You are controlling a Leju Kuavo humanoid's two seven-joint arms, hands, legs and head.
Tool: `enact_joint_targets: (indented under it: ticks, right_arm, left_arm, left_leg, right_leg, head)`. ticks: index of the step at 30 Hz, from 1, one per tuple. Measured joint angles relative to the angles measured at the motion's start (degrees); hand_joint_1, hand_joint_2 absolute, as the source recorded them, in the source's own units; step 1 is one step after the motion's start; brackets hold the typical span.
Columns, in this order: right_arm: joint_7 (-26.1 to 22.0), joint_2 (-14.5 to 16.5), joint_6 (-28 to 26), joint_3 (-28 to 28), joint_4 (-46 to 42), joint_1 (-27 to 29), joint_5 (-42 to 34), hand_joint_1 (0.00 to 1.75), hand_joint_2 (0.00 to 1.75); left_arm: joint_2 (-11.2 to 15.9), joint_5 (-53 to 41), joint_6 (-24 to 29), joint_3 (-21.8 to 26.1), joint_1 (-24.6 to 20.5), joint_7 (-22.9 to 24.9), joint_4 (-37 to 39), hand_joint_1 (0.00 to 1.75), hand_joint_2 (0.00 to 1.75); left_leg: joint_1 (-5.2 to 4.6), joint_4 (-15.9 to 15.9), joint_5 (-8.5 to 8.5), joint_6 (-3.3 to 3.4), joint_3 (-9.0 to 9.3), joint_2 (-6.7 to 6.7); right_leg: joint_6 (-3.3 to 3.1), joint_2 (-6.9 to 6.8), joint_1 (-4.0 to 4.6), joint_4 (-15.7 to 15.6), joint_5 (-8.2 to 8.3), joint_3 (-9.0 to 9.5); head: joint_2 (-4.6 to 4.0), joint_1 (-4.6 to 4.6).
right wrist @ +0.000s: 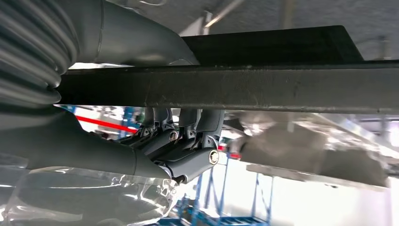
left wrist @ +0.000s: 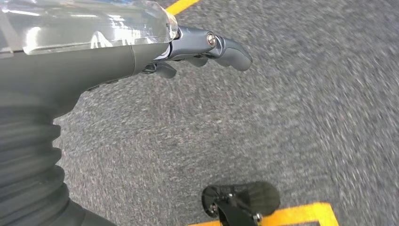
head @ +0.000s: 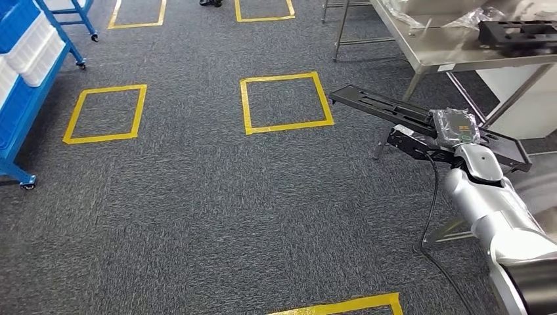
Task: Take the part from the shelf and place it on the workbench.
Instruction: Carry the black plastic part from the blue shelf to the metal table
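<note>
The part [head: 381, 108] is a long flat black bar with slots, held level out to the right of my body. My right hand [head: 454, 128], wrapped in clear plastic, grips it near its middle. In the right wrist view the part [right wrist: 235, 87] crosses the picture as a dark bar, and the right hand [right wrist: 181, 150] has its fingers [right wrist: 200, 125] curled down over its top. The steel workbench [head: 433, 49] stands beyond the part at the far right. My left hand [left wrist: 188, 52] hangs over the grey carpet with nothing in it.
A second black part [head: 519, 33] and crumpled plastic lie on the workbench. The blue shelf [head: 26, 105] with white bins [head: 36, 46] stands at the far left. Yellow tape squares [head: 286, 102] mark the carpet. Workbench legs [head: 341, 33] stand ahead on the right.
</note>
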Motion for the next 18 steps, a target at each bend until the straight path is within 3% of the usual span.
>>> enact_joint_targets:
  ticks: [2,3,5,7,9,11,12,13,14,16,18]
  right_arm:
    - [0.07,0.18,-0.21,0.13,0.05,-0.16,0.15,1.75,1.75]
    - [0.08,0.24,-0.34,0.17,0.1,-0.2,0.19,1.75,1.75]
    - [0.17,0.21,-0.55,0.22,0.25,-0.11,0.25,1.75,1.75]
    - [0.35,0.11,-0.67,0.26,0.34,0.0,0.33,1.75,1.75]
    - [0.49,0.26,-0.76,0.32,0.35,0.03,0.37,1.75,1.75]
    - [0.55,0.45,-0.83,0.45,0.37,0.27,0.36,1.75,1.75]
    - [0.57,0.52,-0.83,0.52,0.38,0.49,0.36,1.75,1.75]
    - [0.59,0.55,-0.82,0.58,0.39,0.73,0.36,1.75,1.75]
    - [0.61,0.58,-0.8,0.62,0.4,0.94,0.36,1.75,1.75]
    - [0.62,0.66,-0.72,0.67,0.42,1.19,0.34,1.75,1.75]
    - [0.73,0.72,-0.66,0.67,0.45,1.44,0.33,1.75,1.75]
  left_arm:
    - [-0.11,-0.1,0.03,-0.01,-0.05,-0.09,0.01,0.0,1.75]
    - [-0.11,-0.15,0.05,-0.01,-0.11,-0.13,0.02,0.0,1.75]
    - [-0.13,-0.2,0.08,-0.01,-0.32,-0.16,0.02,0.0,1.75]
    - [-0.16,-0.2,0.11,-0.01,-0.56,-0.19,0.01,0.0,1.75]
    - [-0.24,-0.2,0.17,-0.01,-0.54,-0.25,0.01,0.0,1.75]
    - [-0.29,-0.2,0.22,-0.01,-0.36,-0.27,0.01,0.0,1.75]
    - [-0.3,-0.19,0.26,-0.01,-0.31,-0.25,0.01,0.0,1.75]
    - [-0.31,-0.18,0.3,-0.01,-0.31,-0.23,0.01,0.0,1.75]
    - [-0.31,-0.18,0.32,-0.01,-0.36,-0.2,0.01,0.0,1.75]
    - [-0.33,-0.27,0.35,-0.01,-0.41,-0.11,0.02,0.0,1.75]
    - [-0.39,-0.43,0.4,-0.04,-0.4,0.04,0.02,0.0,1.75]
  left_leg:
    - [-0.24,0.69,-0.6,-0.65,-0.08,1.27]
    - [-0.39,0.91,-0.86,-0.97,-0.05,1.89]
    - [-0.42,1.08,-1.27,-1.56,0.13,2.92]
    - [-0.02,2.71,-2.66,-2.14,-0.33,0.87]
    - [0.38,8.85,-6.14,-2.49,-2.95,-2.73]
    - [0.46,16.7,-9.24,-2.55,-6.59,-3.94]
    - [0.46,18.53,-9.35,-2.5,-7.56,-4.03]
    - [0.46,18.17,-8.34,-2.37,-7.58,-4.13]
    - [0.47,15.43,-6.32,-2.17,-6.52,-4.55]
    - [0.62,7.37,-2.21,-1.75,-3.17,-7.08]
    - [0.74,2.87,-0.73,-1.48,-1.29,-9.04]
  right_leg:
    - [-0.44,-1.85,0.37,-5.71,1.51,3.15]
    - [-0.83,-1.99,0.62,-6.67,1.5,3.56]
    - [-1.69,-0.55,0.8,-6.75,1.53,3.43]
    - [-2.42,0.72,0.61,-6.96,1.73,3.47]
    - [-3.04,1.96,0.49,-7.03,1.87,3.49]
    - [-3.31,3.55,0.64,-6.99,1.9,3.46]
    - [-3.35,4.44,0.72,-6.94,1.91,3.46]
    - [-3.34,5.33,0.78,-6.86,1.92,3.47]
    - [-3.33,6.2,0.78,-6.76,1.91,3.48]
    - [-3.11,7.8,0.77,-6.52,1.9,3.34]
    - [-2.5,9.28,0.63,-6.47,2.13,2.94]
  head:
    - [0.0,-0.04]
    - [0.0,-0.06]
    - [0.0,-0.09]
    - [0.0,-0.11]
    - [0.0,-0.13]
    - [0.0,-0.13]
    - [0.0,-0.13]
    - [0.0,-0.13]
    - [0.0,-0.13]
    - [0.0,-0.13]
    - [0.0,-0.11]
